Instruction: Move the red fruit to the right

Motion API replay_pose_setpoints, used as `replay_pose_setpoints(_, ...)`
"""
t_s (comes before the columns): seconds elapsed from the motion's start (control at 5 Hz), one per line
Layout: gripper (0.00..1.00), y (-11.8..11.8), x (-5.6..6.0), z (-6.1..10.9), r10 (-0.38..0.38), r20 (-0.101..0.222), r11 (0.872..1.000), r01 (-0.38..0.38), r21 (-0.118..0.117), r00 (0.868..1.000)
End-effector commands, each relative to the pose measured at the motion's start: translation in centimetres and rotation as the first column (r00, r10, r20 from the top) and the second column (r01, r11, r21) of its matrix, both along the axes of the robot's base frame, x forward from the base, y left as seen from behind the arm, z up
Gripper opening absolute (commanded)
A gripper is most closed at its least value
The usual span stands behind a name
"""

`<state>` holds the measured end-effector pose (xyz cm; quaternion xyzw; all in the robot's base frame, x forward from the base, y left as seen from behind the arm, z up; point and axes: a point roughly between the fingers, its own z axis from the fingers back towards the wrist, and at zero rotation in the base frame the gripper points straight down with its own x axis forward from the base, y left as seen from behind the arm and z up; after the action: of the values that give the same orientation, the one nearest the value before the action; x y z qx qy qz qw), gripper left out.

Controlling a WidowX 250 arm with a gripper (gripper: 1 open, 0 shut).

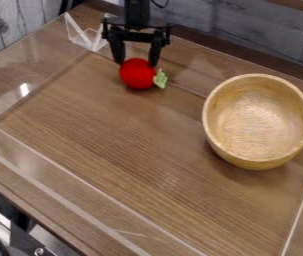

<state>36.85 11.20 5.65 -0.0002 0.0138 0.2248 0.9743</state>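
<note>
The red fruit [139, 73], a small rounded strawberry with a green leafy top at its right, lies on the wooden table [127, 150] near the back. My gripper [136, 48] hangs just above and behind it, its two black fingers spread wide to either side. Nothing is between the fingers and they do not touch the fruit.
A round wooden bowl [258, 120] stands at the right, a short way from the fruit. Clear plastic walls [40, 50] fence the table along the left, front and right sides. A grey plank wall runs behind.
</note>
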Motion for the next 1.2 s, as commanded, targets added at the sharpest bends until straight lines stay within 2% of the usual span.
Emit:
replay_pose_setpoints(0.0, 1.0, 0.4, 1.1, 2.1, 0.041, 0.064, 0.999, -0.043, 0.026, 0.997)
replay_pose_setpoints(0.4, 1.0, 1.3, 1.0, 0.1, -0.05, 0.062, 0.999, 0.048, 0.025, 0.997)
replay_pose_setpoints(0.6, 1.0, 0.8, 0.7, -0.3, -0.065, 0.061, 0.998, 0.064, 0.025, 0.996)
replay_pose_setpoints(0.8, 0.0, 0.2, 0.5, 0.3, -0.076, 0.073, 0.997, 0.075, 0.019, 0.994)
replay_pose_setpoints(1.0, 0.0, -0.6, 0.6, 2.2, -0.083, 0.105, 0.997, 0.083, 0.003, 0.991)
